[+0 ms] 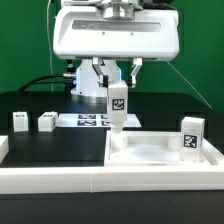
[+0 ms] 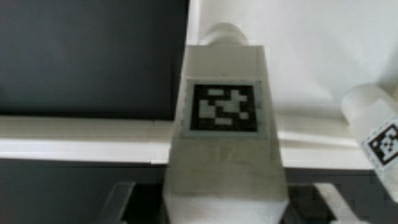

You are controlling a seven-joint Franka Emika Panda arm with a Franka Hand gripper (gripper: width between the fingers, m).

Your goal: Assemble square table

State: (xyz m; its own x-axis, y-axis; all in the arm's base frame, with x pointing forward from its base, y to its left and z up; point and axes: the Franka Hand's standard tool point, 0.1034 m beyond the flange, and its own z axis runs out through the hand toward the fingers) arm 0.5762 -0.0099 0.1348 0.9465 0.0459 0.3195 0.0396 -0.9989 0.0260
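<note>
My gripper is shut on a white table leg with a black-and-white tag. It holds the leg upright, its lower end just above the far-left corner of the white square tabletop. In the wrist view the held leg fills the middle between the gripper fingers. A second tagged leg stands on the tabletop at the exterior view's right and also shows in the wrist view. Two more legs lie on the black table at the left.
The marker board lies flat on the table behind the held leg. A long low white border wall runs along the front. The robot's white base stands at the back, with cables beside it.
</note>
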